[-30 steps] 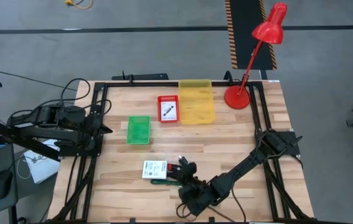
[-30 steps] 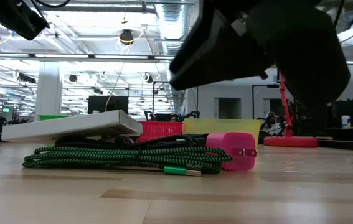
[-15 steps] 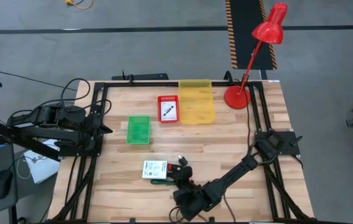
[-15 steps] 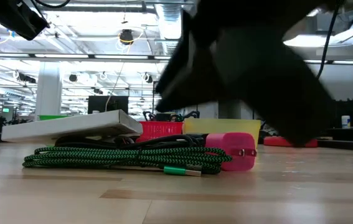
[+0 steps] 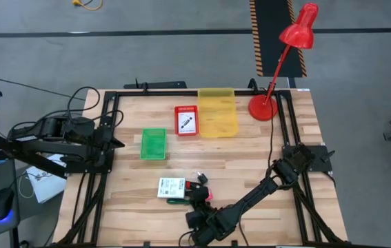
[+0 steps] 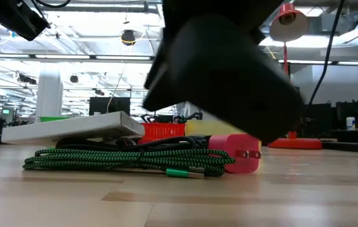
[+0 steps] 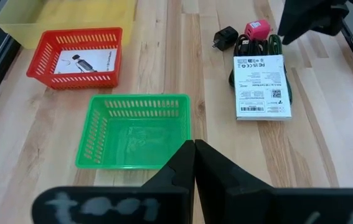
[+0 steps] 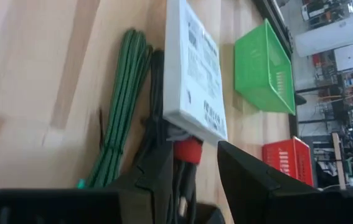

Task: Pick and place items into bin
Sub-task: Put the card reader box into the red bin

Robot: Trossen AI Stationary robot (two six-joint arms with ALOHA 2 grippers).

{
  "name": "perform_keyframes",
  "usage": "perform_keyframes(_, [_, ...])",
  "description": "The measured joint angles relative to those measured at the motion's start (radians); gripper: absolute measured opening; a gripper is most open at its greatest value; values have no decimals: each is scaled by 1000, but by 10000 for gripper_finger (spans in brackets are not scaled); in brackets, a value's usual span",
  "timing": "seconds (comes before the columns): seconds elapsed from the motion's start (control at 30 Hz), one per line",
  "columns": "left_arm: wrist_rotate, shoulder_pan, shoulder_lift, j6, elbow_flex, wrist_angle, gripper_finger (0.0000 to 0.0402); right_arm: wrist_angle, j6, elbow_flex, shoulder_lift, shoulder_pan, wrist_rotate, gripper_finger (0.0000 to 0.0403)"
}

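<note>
A white printed box (image 5: 171, 187) lies near the table's near edge on a coiled green-and-black cable (image 8: 120, 118). To its right sit a black charger (image 5: 202, 180) and a pink charger (image 6: 234, 153). My right gripper (image 8: 193, 152) is open and hovers low over this pile from the near side; a red piece of the pile (image 8: 188, 149) shows between its fingers. My left gripper (image 7: 194, 149) is shut and waits at the table's left edge (image 5: 116, 141).
An empty green basket (image 5: 153, 144) stands left of centre. A red basket (image 5: 186, 120) holding a white card and a yellow bin (image 5: 217, 111) stand toward the far edge. A red desk lamp (image 5: 264, 107) stands at the far right corner.
My right gripper has moved along the near edge toward the table's left and come lower over the cable pile. The items have stayed in place.
</note>
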Motion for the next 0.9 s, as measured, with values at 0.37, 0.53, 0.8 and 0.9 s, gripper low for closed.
perform_keyframes(0.37, [0,0,0,9,0,0,0,-17,-3,22,14,-8,-40,120])
perform_keyframes(0.53, [0,0,0,0,0,0,0,-22,-17,22,14,-8,-50,120])
perform_keyframes(0.8, [0,0,0,0,0,0,0,-1,-26,22,14,-15,-67,126])
perform_keyframes(0.9, [0,0,0,7,0,0,0,5,1,22,14,-22,-88,134])
